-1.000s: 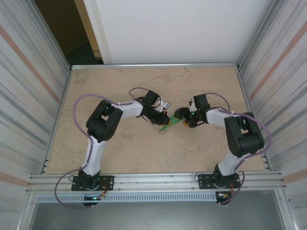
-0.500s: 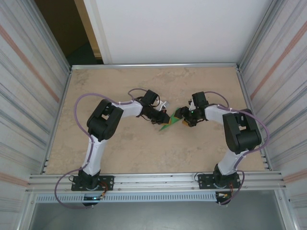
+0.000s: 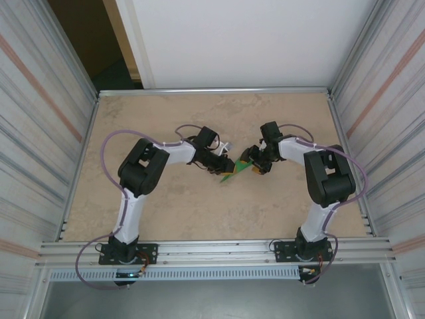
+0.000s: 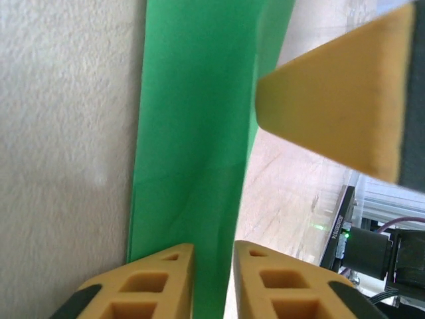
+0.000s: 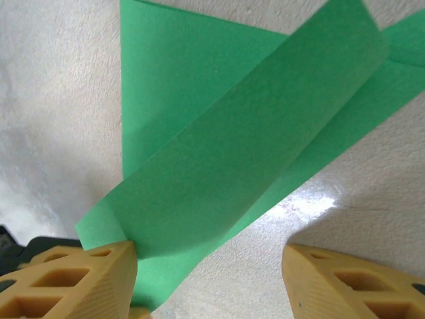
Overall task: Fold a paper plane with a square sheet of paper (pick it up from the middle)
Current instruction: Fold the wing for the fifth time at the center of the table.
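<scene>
The sheet of paper [image 3: 232, 171], one single green piece already folded into a narrow pointed shape, lies on the table [image 3: 166, 113] near its middle, between the two grippers. The left gripper [image 3: 224, 163] sits at the paper's left side and the right gripper [image 3: 251, 160] at its right side. In the left wrist view, the paper [image 4: 192, 133] runs as one long strip into the left gripper [image 4: 212, 282], whose two fingers stand slightly apart with the strip in the narrow gap between them; contact with the paper cannot be confirmed. One finger of the right gripper [image 4: 332, 100] is also seen above the strip. In the right wrist view, the right gripper [image 5: 209, 266] is spread wide, and one raised flap of the paper [image 5: 232, 146] touches its left-hand finger [image 5: 80, 279].
</scene>
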Robot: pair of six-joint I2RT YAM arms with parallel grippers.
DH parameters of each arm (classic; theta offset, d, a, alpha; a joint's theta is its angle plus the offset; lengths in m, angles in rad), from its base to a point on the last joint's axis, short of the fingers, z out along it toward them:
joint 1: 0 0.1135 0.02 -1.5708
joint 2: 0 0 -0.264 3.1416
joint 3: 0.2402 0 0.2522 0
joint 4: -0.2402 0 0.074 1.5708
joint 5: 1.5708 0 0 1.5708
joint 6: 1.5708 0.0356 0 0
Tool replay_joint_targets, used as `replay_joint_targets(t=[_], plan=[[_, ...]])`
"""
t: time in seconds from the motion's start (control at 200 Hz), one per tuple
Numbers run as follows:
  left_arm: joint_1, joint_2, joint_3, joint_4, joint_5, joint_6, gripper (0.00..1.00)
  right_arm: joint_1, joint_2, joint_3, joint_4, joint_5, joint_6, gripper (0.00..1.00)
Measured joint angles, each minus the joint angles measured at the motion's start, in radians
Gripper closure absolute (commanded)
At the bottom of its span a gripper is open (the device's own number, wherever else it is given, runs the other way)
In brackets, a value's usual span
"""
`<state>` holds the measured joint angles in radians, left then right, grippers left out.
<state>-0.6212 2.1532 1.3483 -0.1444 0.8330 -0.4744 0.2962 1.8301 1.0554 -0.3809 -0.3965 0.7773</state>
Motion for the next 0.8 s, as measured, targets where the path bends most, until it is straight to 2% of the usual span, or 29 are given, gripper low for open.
replay_joint_targets(t=[0.256, 0.461, 0.802], plan=[[0.0, -0.085, -0.025, -0.004, -0.06, 0.013, 0.63, 0.006, 0.016, 0.028, -0.036, 0.011, 0.0, 0.39], [0.0, -0.108, -0.061, -0.01, -0.142, 0.04, 0.45, 0.007, 0.023, 0.039, -0.048, 0.012, 0.001, 0.37], [-0.033, -0.109, -0.054, -0.058, -0.253, 0.087, 0.43, 0.012, 0.031, 0.055, -0.068, 0.021, 0.002, 0.36]])
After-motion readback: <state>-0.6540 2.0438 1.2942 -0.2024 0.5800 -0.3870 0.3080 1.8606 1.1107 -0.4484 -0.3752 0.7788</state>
